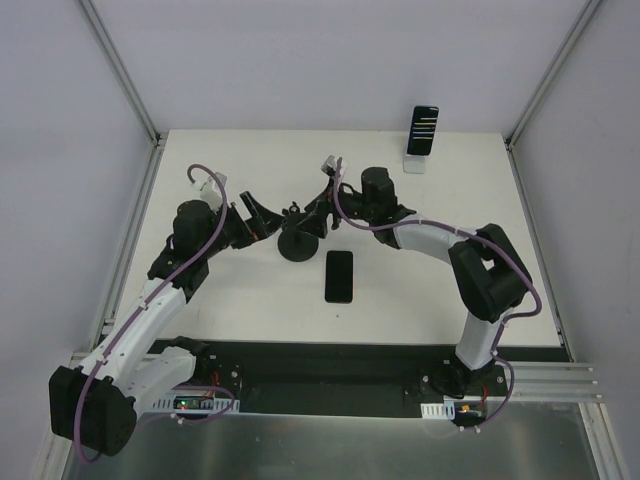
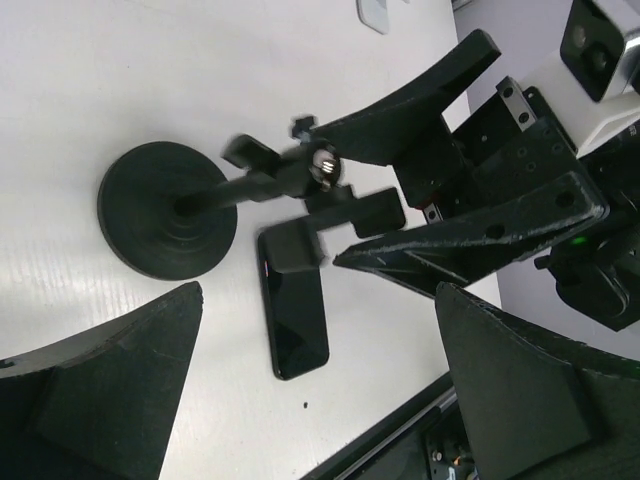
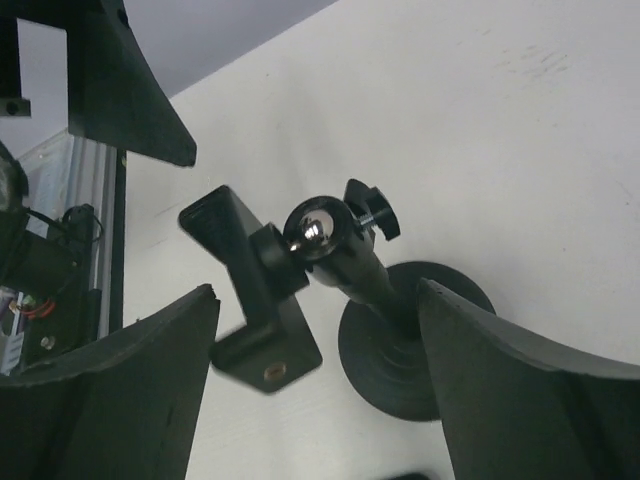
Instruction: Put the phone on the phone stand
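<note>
Left pincer (image 1: 262, 220) and right pincer (image 1: 318, 215) both gape empty beside the phone stand (image 1: 300, 238); best steady its clamp first, then lift the phone (image 1: 339, 276) by its long edges.

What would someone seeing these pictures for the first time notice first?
Both arms meet at mid-table, the left gripper and the right gripper open on either side of a black phone stand. A black phone lies flat on the table beside its base, toward the arms. At the far right edge, a second phone sits propped on a white stand.
</note>
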`<action>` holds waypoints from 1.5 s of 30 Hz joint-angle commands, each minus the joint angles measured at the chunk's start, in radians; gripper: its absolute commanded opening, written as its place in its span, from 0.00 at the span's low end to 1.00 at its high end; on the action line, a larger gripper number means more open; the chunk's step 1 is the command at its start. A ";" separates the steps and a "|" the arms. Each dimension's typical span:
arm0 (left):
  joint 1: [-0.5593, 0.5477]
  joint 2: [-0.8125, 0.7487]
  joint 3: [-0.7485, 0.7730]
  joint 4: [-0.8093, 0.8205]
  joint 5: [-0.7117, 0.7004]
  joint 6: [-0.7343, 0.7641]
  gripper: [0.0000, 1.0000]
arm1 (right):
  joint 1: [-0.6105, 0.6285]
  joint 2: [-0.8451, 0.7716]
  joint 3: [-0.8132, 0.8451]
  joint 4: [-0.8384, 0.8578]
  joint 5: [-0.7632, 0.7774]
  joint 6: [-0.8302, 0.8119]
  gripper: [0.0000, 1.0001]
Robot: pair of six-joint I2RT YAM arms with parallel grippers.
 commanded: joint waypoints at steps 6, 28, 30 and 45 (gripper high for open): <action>-0.002 0.007 0.006 0.047 -0.050 0.104 0.99 | 0.007 -0.341 -0.100 -0.352 0.323 -0.042 0.97; 0.323 0.168 -0.135 0.573 0.169 -0.290 0.99 | 0.226 -0.301 -0.015 -1.123 0.976 0.617 0.96; 0.337 0.192 -0.065 0.476 0.218 -0.206 0.99 | 0.222 -0.209 0.054 -1.182 0.939 0.563 0.96; 0.345 0.039 -0.152 0.324 0.166 0.124 0.99 | 0.200 0.103 0.266 -1.320 0.842 0.465 0.96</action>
